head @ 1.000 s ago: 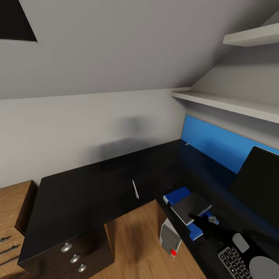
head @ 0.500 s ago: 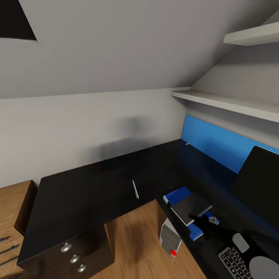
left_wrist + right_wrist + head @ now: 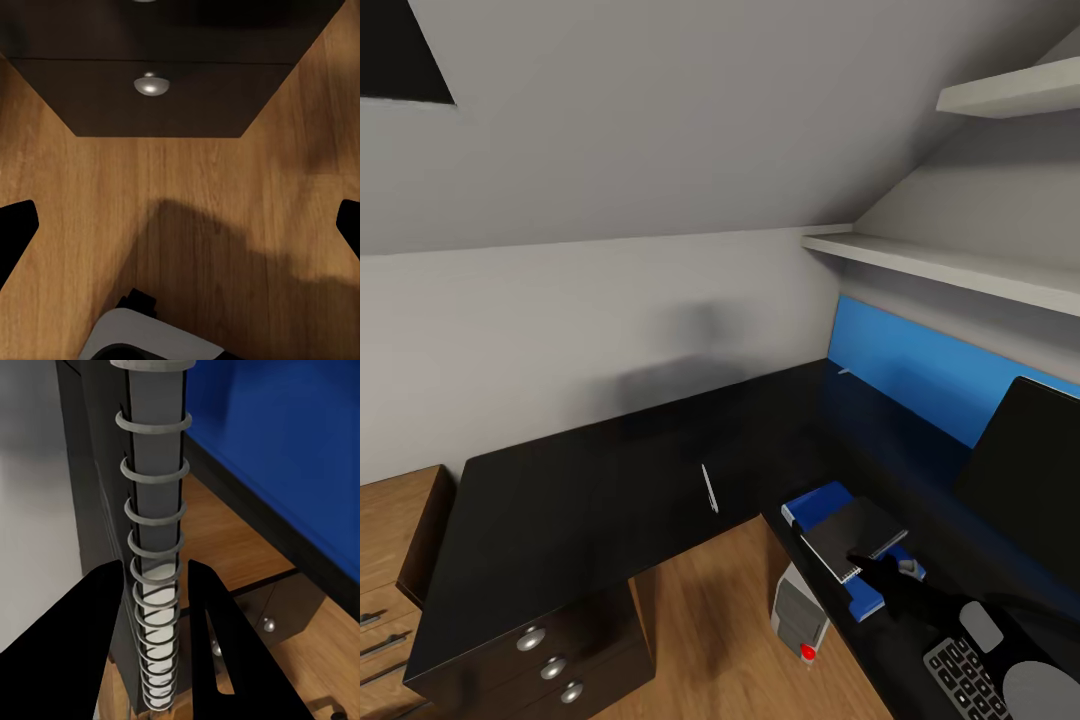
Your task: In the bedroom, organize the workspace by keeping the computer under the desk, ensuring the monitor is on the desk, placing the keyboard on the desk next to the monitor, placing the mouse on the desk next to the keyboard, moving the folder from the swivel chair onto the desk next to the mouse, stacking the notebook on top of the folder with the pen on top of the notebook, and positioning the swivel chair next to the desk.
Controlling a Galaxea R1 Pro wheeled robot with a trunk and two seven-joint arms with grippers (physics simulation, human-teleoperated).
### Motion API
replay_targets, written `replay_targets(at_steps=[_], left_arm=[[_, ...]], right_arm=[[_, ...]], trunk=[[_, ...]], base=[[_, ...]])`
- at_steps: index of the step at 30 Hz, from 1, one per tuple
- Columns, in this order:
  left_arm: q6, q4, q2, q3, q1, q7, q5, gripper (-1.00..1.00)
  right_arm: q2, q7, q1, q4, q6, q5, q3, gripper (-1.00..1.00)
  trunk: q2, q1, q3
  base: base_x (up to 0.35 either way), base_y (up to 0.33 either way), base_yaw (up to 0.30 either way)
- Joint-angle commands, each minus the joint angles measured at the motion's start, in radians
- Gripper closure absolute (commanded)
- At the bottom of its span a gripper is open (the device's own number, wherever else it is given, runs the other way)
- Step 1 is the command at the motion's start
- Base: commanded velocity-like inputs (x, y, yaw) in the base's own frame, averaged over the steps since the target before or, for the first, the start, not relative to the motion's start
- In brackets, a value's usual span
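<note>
The right pincer (image 3: 882, 572), matte black, is clamped on the spiral-bound edge of the notebook (image 3: 857, 532), a thin grey booklet with a plain cover. In the right wrist view its two dark fingers (image 3: 112, 630) sit either side of the wire coil of the notebook (image 3: 156, 547), narrow around it. The notebook is held above the bright blue folder (image 3: 822, 503), whose white-edged corners stick out beyond the pincer on both sides.

The folder rests on the glossy black desk (image 3: 590, 500). The slim silver pen (image 3: 709, 489) lies well apart from the pincer, out on the other wing of the L. Close behind the pincer are the keyboard (image 3: 965, 675) with pale-marked keys and the monitor (image 3: 1025, 470), flat and black. Below the pincer stands the computer (image 3: 797, 608), a light grey tower.

Nothing differs from half a second ago; the pincer and notebook sit as before.

The left pincer's finger tips (image 3: 16, 229) stand wide apart over wood-grain floor (image 3: 187, 195), near a black drawer unit (image 3: 161, 105) with a round silver knob (image 3: 151, 84), its drawers shut.
</note>
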Motion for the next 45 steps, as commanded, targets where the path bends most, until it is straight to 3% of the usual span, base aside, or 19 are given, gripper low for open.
replay_targets(at_steps=[1, 26, 27, 45], left_arm=[[-0.002, 0.000, 0.000, 0.002, -0.001, 0.004, -0.004, -1.00], [-0.002, 0.000, 0.000, 0.003, -0.001, 0.004, -0.004, -1.00], [-0.002, 0.000, 0.000, 0.003, -0.001, 0.004, -0.004, -1.00], [-0.002, 0.000, 0.000, 0.003, -0.001, 0.004, -0.004, -1.00]], right_arm=[[0.000, 0.002, -0.001, 0.000, 0.005, 0.002, -0.005, 1.00], [-0.002, 0.001, -0.001, -0.001, 0.005, 0.002, -0.004, 1.00], [-0.002, 0.001, -0.001, -0.001, 0.005, 0.002, -0.004, -1.00], [-0.003, 0.001, -0.001, -0.001, 0.000, 0.003, -0.002, -1.00]], trunk=[[-0.001, 0.000, -0.002], [-0.001, 0.000, -0.002], [-0.001, 0.000, -0.002], [-0.001, 0.000, -0.002]], base=[[0.000, 0.000, 0.000], [0.000, 0.000, 0.000], [0.000, 0.000, 0.000], [0.000, 0.000, 0.000]])
